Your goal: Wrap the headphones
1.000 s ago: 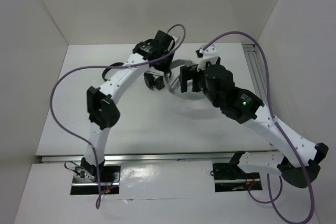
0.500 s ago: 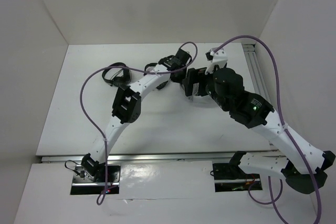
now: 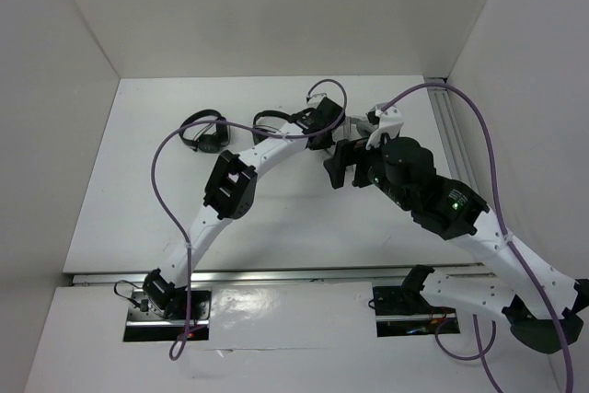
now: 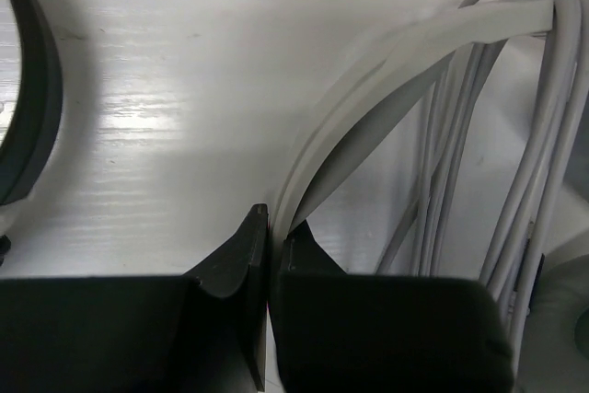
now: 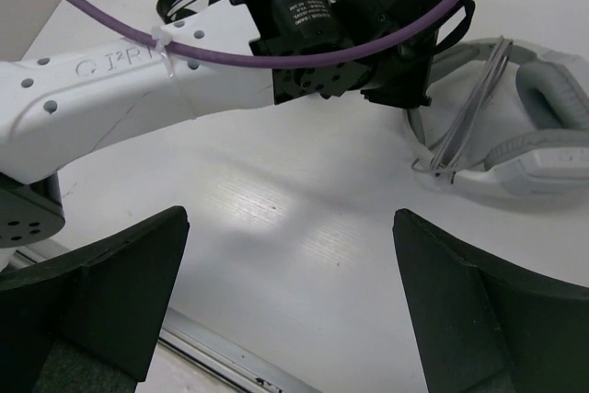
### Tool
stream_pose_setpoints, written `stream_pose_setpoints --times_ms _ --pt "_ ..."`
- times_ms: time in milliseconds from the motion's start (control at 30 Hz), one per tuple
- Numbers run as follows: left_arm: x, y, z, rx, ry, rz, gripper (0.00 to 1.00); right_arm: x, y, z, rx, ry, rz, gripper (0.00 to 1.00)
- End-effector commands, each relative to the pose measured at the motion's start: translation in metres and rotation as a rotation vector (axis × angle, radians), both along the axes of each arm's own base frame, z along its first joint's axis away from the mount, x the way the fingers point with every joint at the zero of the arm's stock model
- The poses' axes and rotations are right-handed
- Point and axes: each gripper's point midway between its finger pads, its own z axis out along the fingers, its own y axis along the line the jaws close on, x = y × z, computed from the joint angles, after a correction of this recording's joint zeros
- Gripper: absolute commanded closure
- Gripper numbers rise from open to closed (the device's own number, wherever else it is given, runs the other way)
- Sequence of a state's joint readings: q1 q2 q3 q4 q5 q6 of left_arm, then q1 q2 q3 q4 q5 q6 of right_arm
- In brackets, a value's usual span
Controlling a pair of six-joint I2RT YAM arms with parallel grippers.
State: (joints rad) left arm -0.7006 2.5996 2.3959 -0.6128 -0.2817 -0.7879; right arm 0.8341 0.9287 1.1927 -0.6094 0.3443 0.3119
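Observation:
The light grey-white headphones [image 5: 543, 167] lie on the table, with the thin grey cable [image 4: 543, 135] wound in several strands across the wide band [image 4: 414, 52]. My left gripper [image 4: 273, 227] is shut on the band's edge; it also shows in the right wrist view [image 5: 409, 94] and the top view [image 3: 324, 131]. My right gripper [image 5: 294, 319] is wide open and empty over bare table, to the near left of the headphones. In the top view the right gripper [image 3: 336, 167] and its arm hide most of the headphones.
Two smaller black headphones [image 3: 204, 132] [image 3: 270, 121] lie at the back left, close to my left arm. One black band [image 4: 32, 108] curves at the left edge of the left wrist view. A metal rail [image 3: 451, 126] runs along the right wall.
My left arm came down and slightly right, bringing its gripper to the headphones' band. My right gripper drew back toward the near side, off the headphones.

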Motion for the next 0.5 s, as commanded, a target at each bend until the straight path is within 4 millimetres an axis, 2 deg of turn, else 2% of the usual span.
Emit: stream_pose_setpoints --times_ms 0,67,133,167,233,333,433,467 --pt "0.028 -0.014 0.022 -0.153 -0.085 0.125 1.0 -0.006 -0.001 0.0 0.04 0.004 0.012 0.0" --pt "0.029 -0.016 0.012 -0.163 -0.069 0.146 1.0 -0.01 0.001 -0.002 0.044 0.011 0.034 0.0" --pt "0.033 -0.017 0.014 -0.195 -0.062 0.155 1.0 -0.012 0.001 0.0 0.062 0.011 0.039 0.0" --pt "0.032 -0.017 0.007 -0.196 -0.052 0.164 1.0 -0.015 0.001 0.003 0.073 0.007 0.053 0.0" --pt "0.037 -0.02 0.011 -0.231 -0.054 0.151 0.99 -0.016 0.003 0.003 0.075 0.009 0.061 0.0" --pt "0.033 -0.023 0.012 -0.237 -0.045 0.123 0.7 -0.017 0.004 -0.001 0.07 0.018 0.071 0.0" --pt "0.03 -0.02 0.016 -0.239 -0.048 0.123 0.53 -0.018 0.005 -0.001 0.065 0.017 0.084 0.0" --pt "0.028 -0.02 0.016 -0.242 -0.04 0.117 0.51 -0.02 0.007 -0.001 0.067 0.02 0.094 0.0"
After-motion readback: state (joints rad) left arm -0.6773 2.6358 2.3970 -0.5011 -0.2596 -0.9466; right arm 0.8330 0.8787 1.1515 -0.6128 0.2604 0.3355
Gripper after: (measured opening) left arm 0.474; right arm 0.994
